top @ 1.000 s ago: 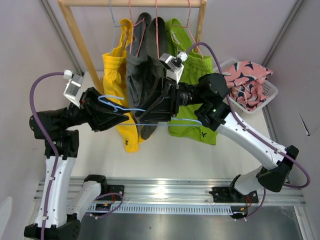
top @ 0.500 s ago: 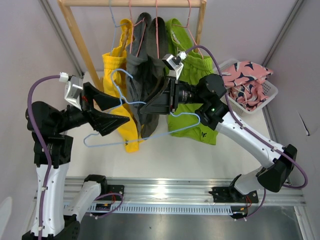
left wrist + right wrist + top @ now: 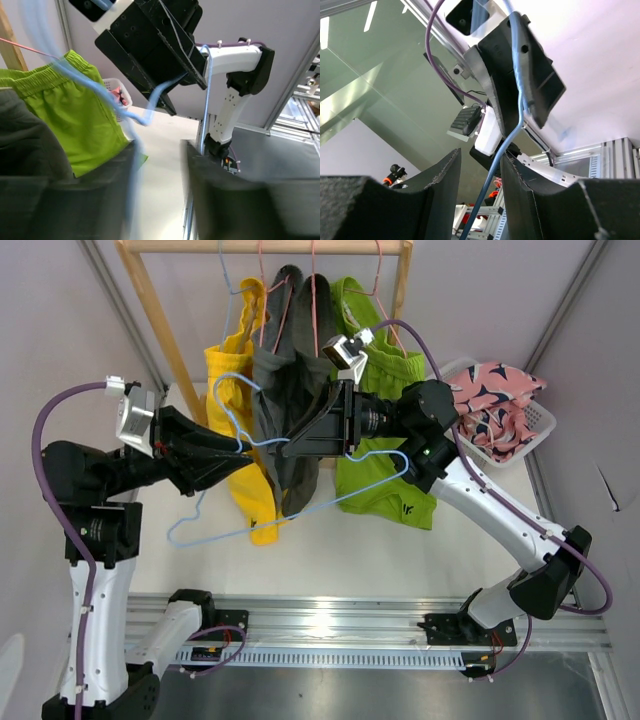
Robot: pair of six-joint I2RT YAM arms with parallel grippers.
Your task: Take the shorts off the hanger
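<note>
Bright, even light fills the overhead view, with soft shadows and a glare streak on the metal rail point(image 3: 330, 623). The left wrist view smears the blue hanger point(image 3: 127, 112) into blur. Both wrist views show near jaws dark, the left's out of focus.

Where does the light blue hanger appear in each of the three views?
Top external: the light blue hanger hangs in the middle, between the left pincer and the right pincer.
Left wrist: its blurred wire crosses the centre.
Right wrist: its wire runs up the middle, between the fingers.
Shared landmark: the black pincers that hold it.
</note>
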